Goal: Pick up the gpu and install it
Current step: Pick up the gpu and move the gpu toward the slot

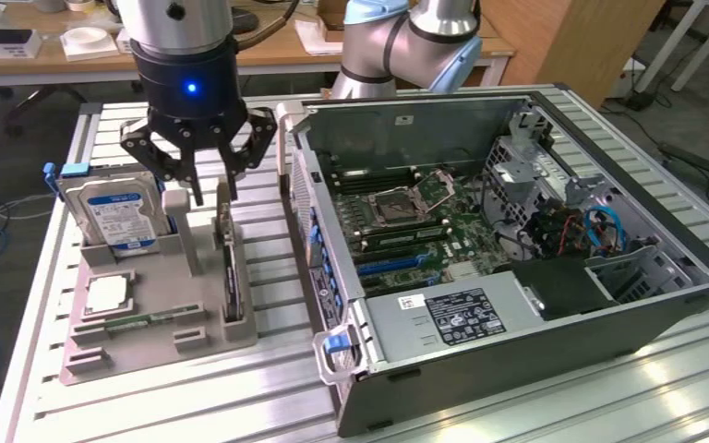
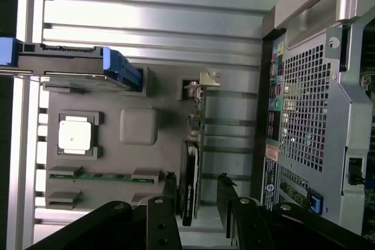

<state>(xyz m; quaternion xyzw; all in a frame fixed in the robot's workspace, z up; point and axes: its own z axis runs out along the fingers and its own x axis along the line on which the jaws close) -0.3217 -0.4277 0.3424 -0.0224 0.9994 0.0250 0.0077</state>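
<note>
The gpu (image 1: 229,269) is a thin dark card standing on edge in a slot of the grey holder (image 1: 158,343), at the side nearest the computer case. My gripper (image 1: 203,192) hangs open just above the card's far end. In the wrist view the gpu (image 2: 188,187) runs as a narrow dark strip with its silver bracket (image 2: 200,84) at one end. My gripper (image 2: 197,198) straddles it there, one black finger (image 2: 170,194) on each side with a gap to the card. Nothing is held.
The holder also carries a silver hard drive (image 1: 114,214) with blue clips, a square processor (image 1: 104,293) and a green memory stick (image 1: 145,321). The open computer case (image 1: 650,305) lies at the exterior view's right, motherboard (image 1: 419,231) exposed. Slatted metal table (image 1: 274,388) underneath.
</note>
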